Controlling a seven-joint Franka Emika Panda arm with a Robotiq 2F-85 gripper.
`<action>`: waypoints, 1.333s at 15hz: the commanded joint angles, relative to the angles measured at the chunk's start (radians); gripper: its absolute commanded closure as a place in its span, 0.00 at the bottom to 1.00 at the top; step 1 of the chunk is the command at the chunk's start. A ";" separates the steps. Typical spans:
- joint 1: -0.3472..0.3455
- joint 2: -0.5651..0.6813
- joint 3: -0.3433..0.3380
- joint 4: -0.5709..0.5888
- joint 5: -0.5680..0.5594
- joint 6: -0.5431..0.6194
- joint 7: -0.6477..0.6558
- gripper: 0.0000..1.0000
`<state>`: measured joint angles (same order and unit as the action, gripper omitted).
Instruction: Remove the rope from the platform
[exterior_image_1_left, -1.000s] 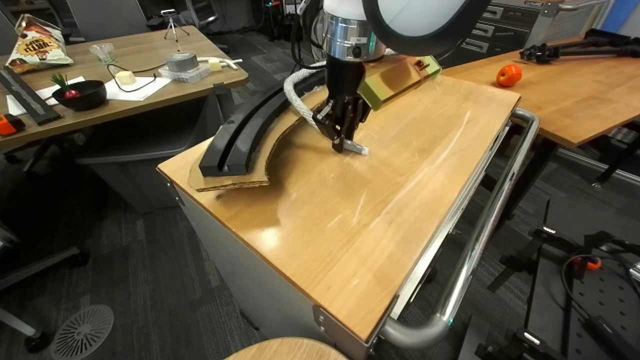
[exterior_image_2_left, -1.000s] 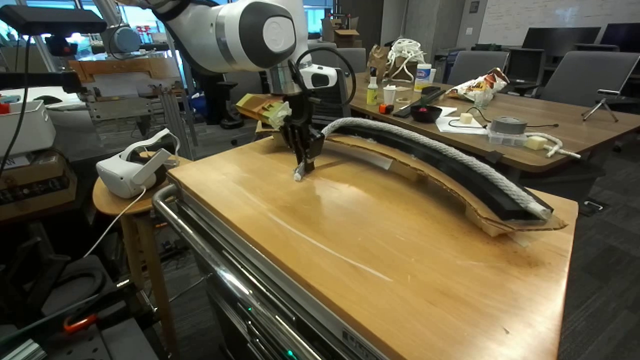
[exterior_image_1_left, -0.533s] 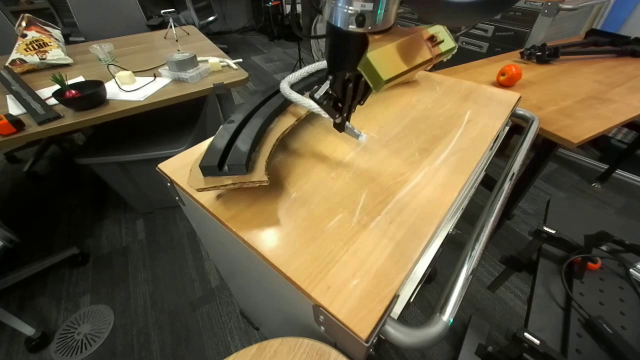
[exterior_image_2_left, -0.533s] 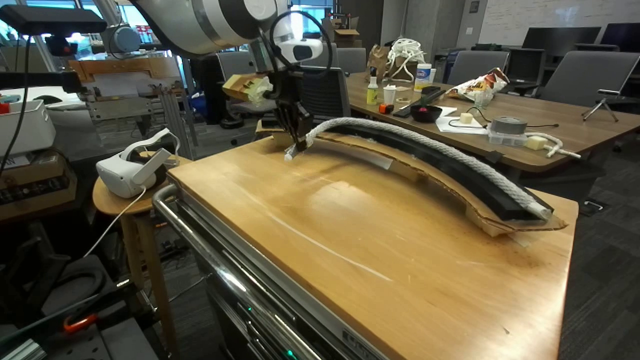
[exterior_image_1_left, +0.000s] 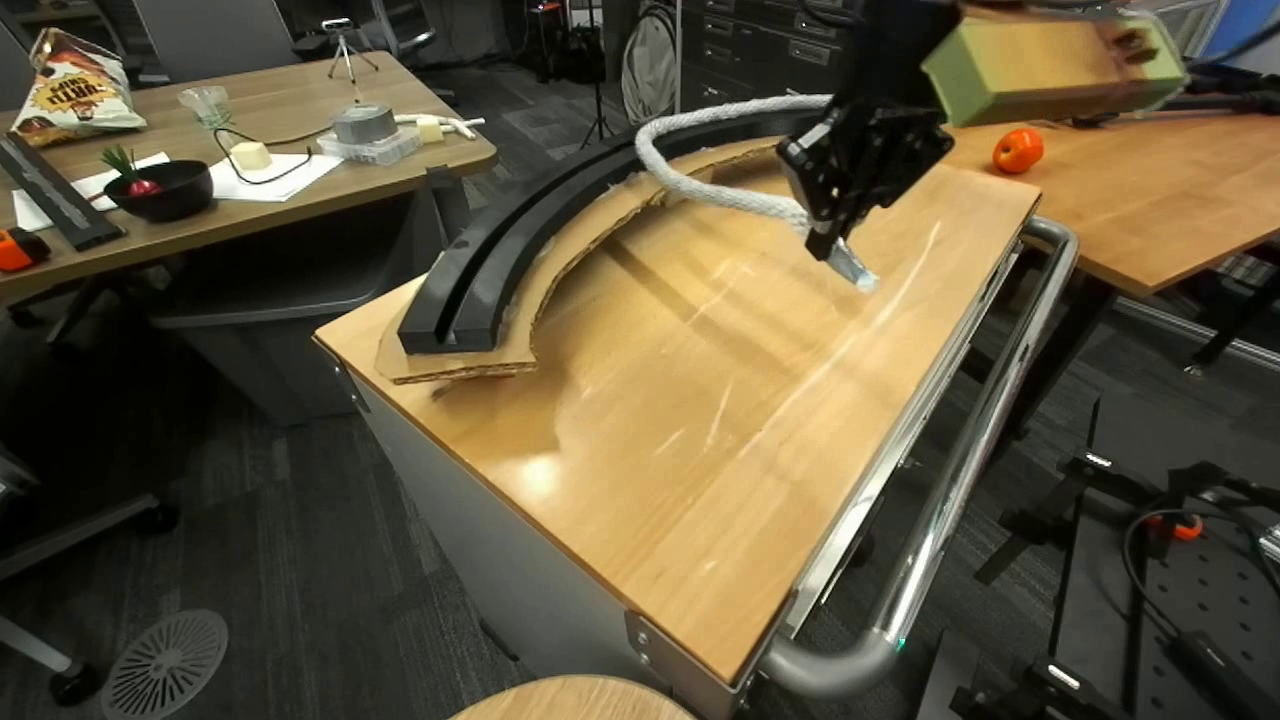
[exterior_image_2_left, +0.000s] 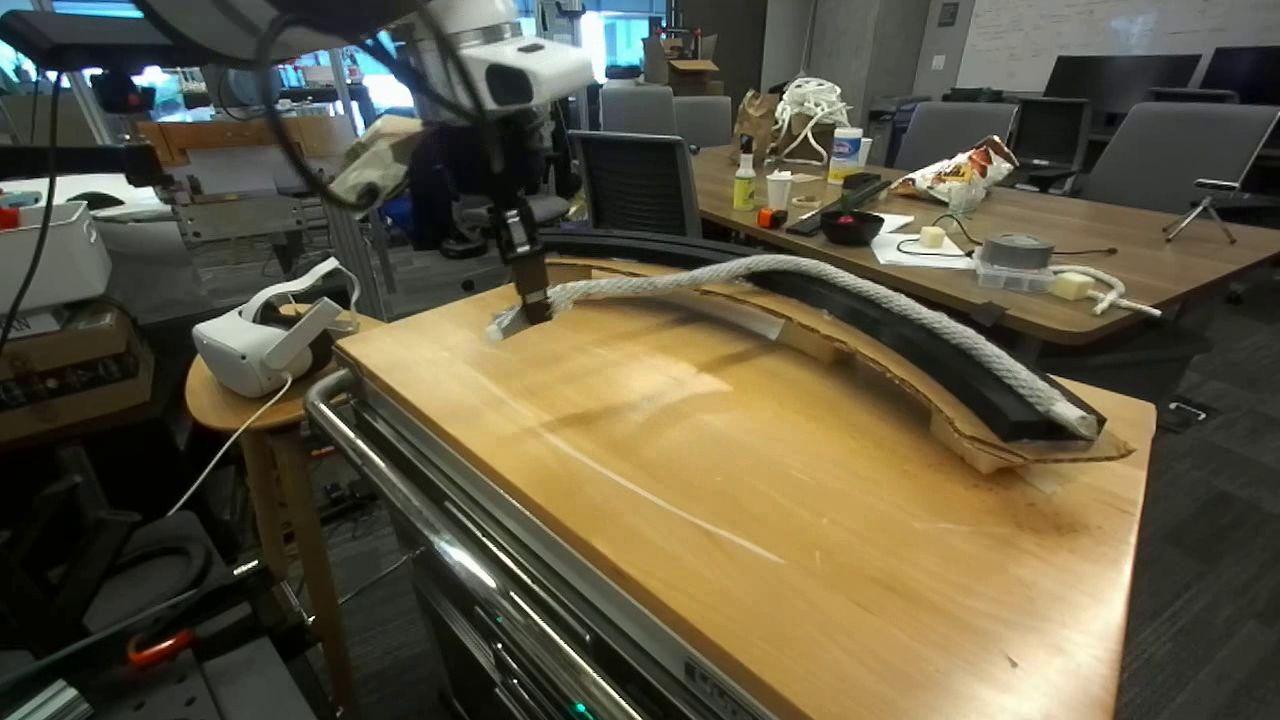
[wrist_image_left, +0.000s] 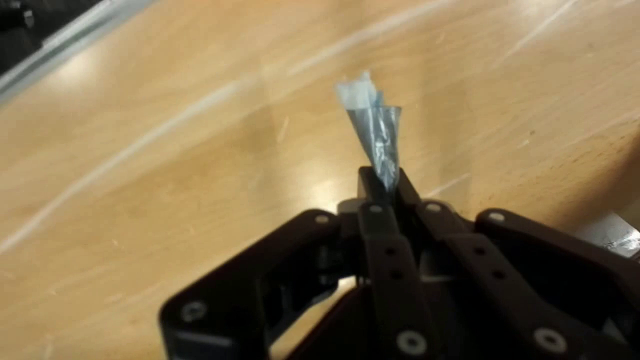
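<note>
One pale braided rope (silvery near the held end) curves, clenched in the gripper.

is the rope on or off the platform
Partly off: the end effector holds one end of the rope out over the tabletop, while the other end lies on the platform in an exterior view.

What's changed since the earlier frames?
The claw has carried the silvery tip of the rope away from the platform toward the metal rail, peeling more rope off; part of the platform it lay along now shows bare. Newly gripped: the claw has closed on the tip. Unchanged: the platform, and the rope's other end lying on it.
</note>
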<state>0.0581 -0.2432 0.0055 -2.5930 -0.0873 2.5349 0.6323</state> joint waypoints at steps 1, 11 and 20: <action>-0.006 -0.243 0.028 -0.246 0.184 0.086 0.015 0.98; 0.029 -0.187 0.256 -0.171 0.397 0.401 0.194 0.98; -0.124 0.041 0.304 -0.022 0.136 0.190 0.324 0.46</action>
<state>0.0218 -0.2491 0.2892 -2.7135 0.1928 2.8670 0.8823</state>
